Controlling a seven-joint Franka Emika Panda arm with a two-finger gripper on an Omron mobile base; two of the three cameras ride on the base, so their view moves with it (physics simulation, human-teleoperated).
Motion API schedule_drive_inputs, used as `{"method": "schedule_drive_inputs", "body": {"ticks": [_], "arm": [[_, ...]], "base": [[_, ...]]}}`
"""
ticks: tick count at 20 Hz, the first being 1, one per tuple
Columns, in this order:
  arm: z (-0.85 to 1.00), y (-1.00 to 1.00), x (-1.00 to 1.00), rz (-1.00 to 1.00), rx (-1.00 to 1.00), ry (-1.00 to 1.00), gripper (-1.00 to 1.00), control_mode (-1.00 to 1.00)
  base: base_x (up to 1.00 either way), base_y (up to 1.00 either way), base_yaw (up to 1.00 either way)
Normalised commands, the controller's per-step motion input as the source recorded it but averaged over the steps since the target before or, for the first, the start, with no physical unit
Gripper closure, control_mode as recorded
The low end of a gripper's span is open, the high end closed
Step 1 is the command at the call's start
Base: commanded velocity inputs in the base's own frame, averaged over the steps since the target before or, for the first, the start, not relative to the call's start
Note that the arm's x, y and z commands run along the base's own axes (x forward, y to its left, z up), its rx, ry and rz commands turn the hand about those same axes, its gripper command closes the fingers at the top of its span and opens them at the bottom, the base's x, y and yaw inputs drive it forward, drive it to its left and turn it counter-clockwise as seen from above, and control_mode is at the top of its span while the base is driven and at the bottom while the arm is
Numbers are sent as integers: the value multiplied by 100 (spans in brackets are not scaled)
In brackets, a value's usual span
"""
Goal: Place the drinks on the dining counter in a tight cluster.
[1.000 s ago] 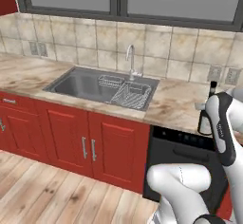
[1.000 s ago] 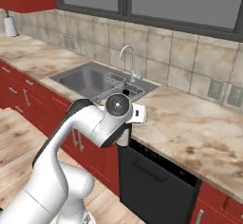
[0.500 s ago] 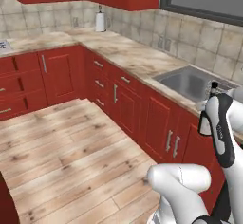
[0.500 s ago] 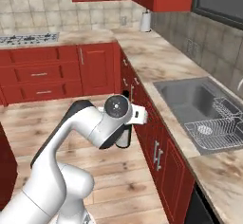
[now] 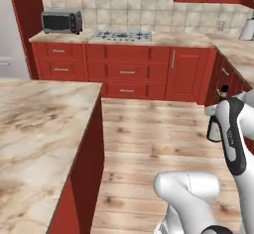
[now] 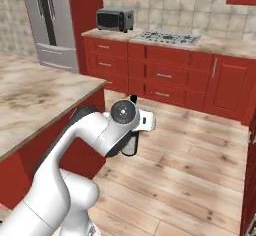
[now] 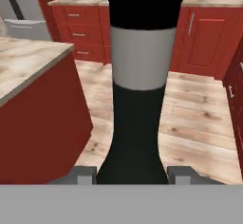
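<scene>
The wine bottle (image 7: 137, 76) is dark, almost black, with a pale grey band like a label around its fat body. In the hand view it is seen close up. It widens toward the bottom of that picture, where the end effector (image 7: 133, 174) grips it, one finger (image 7: 84, 174) on each side of the flaring part. So the end effector is closed on the bottle, with a middling gap between its fingers. The bottle's far end is cut off by the top edge of that picture, so its full shape cannot be seen.

In the left base view the bottle (image 5: 215, 129) is a small dark and pale shape tucked beside the white arm (image 5: 232, 139), with a tiny dark cap sticking up. The arm covers much of it. In the right base view the bottle (image 6: 131, 143) peeks out under the round end of the arm, and most of it is hidden there too.

The bottle is up in the air above the wooden floor (image 5: 158, 129). The table (image 5: 34, 139) is a wide beige marble top with red sides, off to the left, apart from the bottle.

Red cabinets (image 6: 170, 75) line the far wall. A microwave (image 6: 114, 19) sits on the worktop there, beside a stove (image 6: 167, 37). A grey fridge (image 6: 50, 20) stands at the left.
</scene>
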Motion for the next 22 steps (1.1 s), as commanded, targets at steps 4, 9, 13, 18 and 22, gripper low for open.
{"method": "schedule_drive_inputs", "body": {"ticks": [4,9,13,18,22], "arm": [[0,0,0,0,0,0,100,100],[0,0,0,0,0,0,100,100],[0,0,0,0,0,0,100,100],[0,0,0,0,0,0,100,100],[0,0,0,0,0,0,100,100]], "base": [[11,5,100],[8,7,100],[8,10,100],[15,2,100],[18,-31,74]]}}
